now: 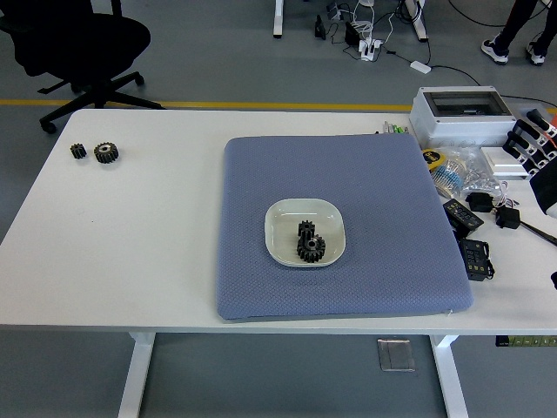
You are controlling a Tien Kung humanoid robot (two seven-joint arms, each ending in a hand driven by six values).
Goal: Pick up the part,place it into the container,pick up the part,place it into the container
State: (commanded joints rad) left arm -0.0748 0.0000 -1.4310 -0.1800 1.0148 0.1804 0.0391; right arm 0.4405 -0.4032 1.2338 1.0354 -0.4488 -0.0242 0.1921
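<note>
Step in hand: by the look of it, both placings done; two black toothed metal gears (309, 242) lying touching each other inside the shallow pale-green rounded-square dish (283, 219), toward its right near side.
Dish: glossy, smooth, low-rimmed; sitting about mid-way across the blue-grey textured fabric pad (374, 183).
Pad: square, soft-looking, finely dimpled weave, rounded corners; covering the middle of the white smooth desk (148, 235).
Spare parts: two more small black gears (97, 152), side by side on the bare desk at the far left, well apart from the pad; one smaller than the other.
Right robot hand (533, 139): at the right edge, over the clutter beside the grey plastic box (461, 115); black fingers with pale and orange tips, seemingly spread and holding nothing, though partly cut off by the frame, so hard to be sure.
Left robot hand: out of view.
Next move: if the far-left gears count as parts too, a long reach across the desk and a pinch on a small, hard, toothed rim; otherwise, only withdrawal.
</note>
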